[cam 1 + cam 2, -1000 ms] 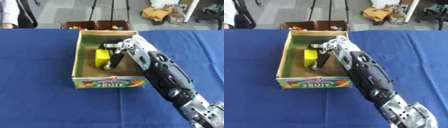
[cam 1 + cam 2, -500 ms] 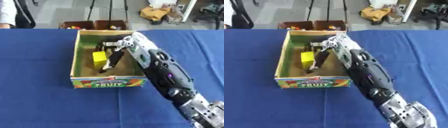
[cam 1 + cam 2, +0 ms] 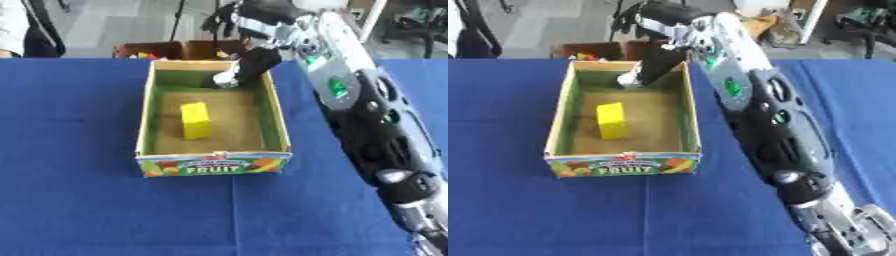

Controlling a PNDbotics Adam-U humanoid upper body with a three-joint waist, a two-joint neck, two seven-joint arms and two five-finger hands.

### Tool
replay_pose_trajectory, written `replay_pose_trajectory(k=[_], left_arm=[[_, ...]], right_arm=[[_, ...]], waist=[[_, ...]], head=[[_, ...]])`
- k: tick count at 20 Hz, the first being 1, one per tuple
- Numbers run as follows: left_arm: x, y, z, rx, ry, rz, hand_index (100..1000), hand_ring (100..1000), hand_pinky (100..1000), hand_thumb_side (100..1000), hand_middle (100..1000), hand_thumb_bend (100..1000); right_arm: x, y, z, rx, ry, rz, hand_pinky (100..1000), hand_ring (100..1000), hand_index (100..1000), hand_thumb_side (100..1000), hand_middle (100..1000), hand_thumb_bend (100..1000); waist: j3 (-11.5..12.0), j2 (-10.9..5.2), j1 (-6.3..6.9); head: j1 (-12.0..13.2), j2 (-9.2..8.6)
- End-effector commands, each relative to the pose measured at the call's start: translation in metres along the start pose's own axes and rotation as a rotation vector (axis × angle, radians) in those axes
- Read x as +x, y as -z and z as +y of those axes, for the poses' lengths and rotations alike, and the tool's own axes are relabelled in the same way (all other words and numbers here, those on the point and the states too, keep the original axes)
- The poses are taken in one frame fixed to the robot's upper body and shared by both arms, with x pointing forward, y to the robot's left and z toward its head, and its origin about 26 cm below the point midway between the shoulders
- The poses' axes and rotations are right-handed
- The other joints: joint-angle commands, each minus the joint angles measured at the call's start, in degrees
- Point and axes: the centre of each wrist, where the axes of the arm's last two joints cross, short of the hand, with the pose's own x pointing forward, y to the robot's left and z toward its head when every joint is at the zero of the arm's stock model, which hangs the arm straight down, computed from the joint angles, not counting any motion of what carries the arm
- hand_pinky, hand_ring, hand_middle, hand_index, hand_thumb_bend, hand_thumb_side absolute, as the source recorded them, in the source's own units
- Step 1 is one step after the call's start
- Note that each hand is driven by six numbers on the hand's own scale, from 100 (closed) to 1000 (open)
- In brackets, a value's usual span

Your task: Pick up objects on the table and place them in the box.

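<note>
A yellow block [image 3: 195,120] lies on the brown floor of the cardboard box [image 3: 143,125], left of the floor's middle and roughly halfway between the near and far walls, touching neither side wall. It is a small cube, nearly in line with the box's side walls; a broad yellow face looks up. Nothing else can be seen inside the box. The box is an open-topped rectangular tray with green inner walls and a front panel printed with fruit pictures and the word FRUIT; its long sides run away from the robot, and it sits on the blue table [image 3: 70,200]. Above the far right corner of the box hangs the right hand [image 3: 248,67], clear of the block and holding nothing: its dark fingers [image 3: 654,65] droop downward over the far wall with a pale tip lowest, loosely bent and not closed on anything. The black and silver arm runs from that hand along the right side of the box down to the lower right corner of the view. Beyond the far table edge stand two smaller brown bins [image 3: 140,50] with bits of colour inside that cannot be made out.
</note>
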Motion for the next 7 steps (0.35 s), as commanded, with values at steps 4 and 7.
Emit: replay_pose_trajectory(k=[4, 7], left_arm=[[0.004, 0.007, 0.005, 0.016, 0.016, -0.035, 912, 792, 487, 1000, 852, 100], [0.004, 0.008, 0.006, 0.023, 0.019, -0.039, 912, 792, 487, 1000, 852, 100]], right_arm=[[0.011, -0.062, -0.037, -0.307, -0.042, 0.061, 600, 726, 883, 645, 740, 386], [0.018, -0.087, -0.034, -0.52, 0.004, 0.095, 568, 691, 837, 661, 687, 166]], waist=[[-0.93, -1.38, 1.37], [-1.39, -1.09, 1.91]], head=[[0.93, -0.31], [1.34, -0.37]])
